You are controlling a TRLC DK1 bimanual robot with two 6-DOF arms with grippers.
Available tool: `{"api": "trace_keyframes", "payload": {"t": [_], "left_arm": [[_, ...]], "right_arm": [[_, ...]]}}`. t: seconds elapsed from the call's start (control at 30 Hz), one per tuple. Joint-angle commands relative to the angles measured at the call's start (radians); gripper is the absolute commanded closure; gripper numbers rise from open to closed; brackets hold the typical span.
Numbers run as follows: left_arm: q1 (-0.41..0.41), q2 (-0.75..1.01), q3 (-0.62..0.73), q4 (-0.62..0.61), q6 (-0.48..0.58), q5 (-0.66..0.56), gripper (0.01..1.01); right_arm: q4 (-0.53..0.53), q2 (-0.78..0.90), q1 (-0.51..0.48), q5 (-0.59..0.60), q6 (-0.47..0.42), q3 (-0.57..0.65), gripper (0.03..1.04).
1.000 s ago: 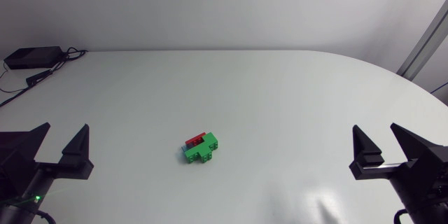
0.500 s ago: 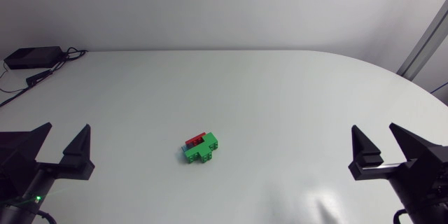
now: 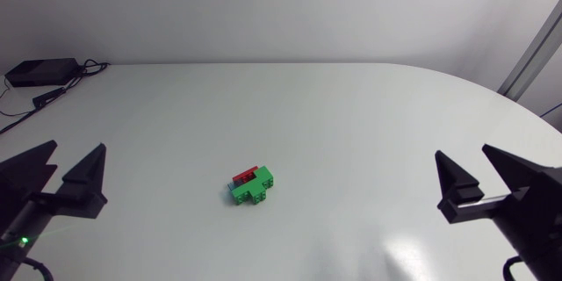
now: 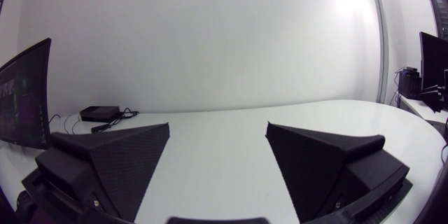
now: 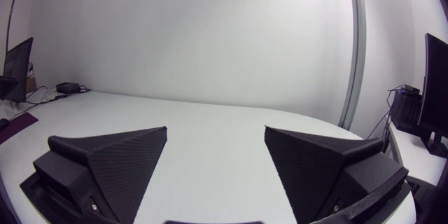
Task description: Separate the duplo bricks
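A small cluster of joined duplo bricks lies near the middle of the white table in the head view: green bricks in front, a red one behind, a bit of blue at its left side. My left gripper is open at the left edge, well away from the cluster. At the right edge my right gripper is open too, equally far off. In each wrist view the gripper has nothing between its fingers, and the bricks do not show there.
A black box with cables sits at the table's far left corner; the left wrist view shows the black box ahead of that gripper too. The table's rounded edge curves along the far right.
My left gripper has shifted slightly left and higher. My right gripper has moved a little up and left. The bricks have not moved.
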Motion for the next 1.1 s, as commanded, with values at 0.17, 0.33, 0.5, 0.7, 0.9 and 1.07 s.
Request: {"api": "trace_keyframes", "payload": {"t": [0.17, 0.33, 0.5, 0.7, 0.9, 1.07], "left_arm": [[-0.065, 0.362, 0.239, -0.064, -0.069, 0.004, 0.072], [-0.115, 0.632, 0.351, -0.090, -0.059, 0.008, 0.072], [-0.131, 0.895, 0.449, -0.109, 0.036, 0.014, 0.075], [-0.143, 1.150, 0.560, -0.204, 0.108, 0.077, 0.134], [-0.143, 1.283, 0.624, -0.302, 0.226, 0.100, 0.052], [-0.141, 1.339, 0.630, -0.317, 0.269, 0.228, 0.054]], "right_arm": [[-0.037, 0.380, 0.061, 0.000, 0.080, 0.222, 0.06], [-0.039, 0.543, 0.196, 0.034, 0.138, 0.308, 0.06], [-0.042, 0.767, 0.251, 0.022, 0.194, 0.411, 0.06], [-0.096, 1.001, 0.370, 0.023, 0.232, 0.511, 0.06], [-0.194, 1.170, 0.561, 0.149, 0.211, 0.617, 0.06], [-0.309, 1.327, 0.647, 0.081, 0.089, 0.726, 0.06]]}}
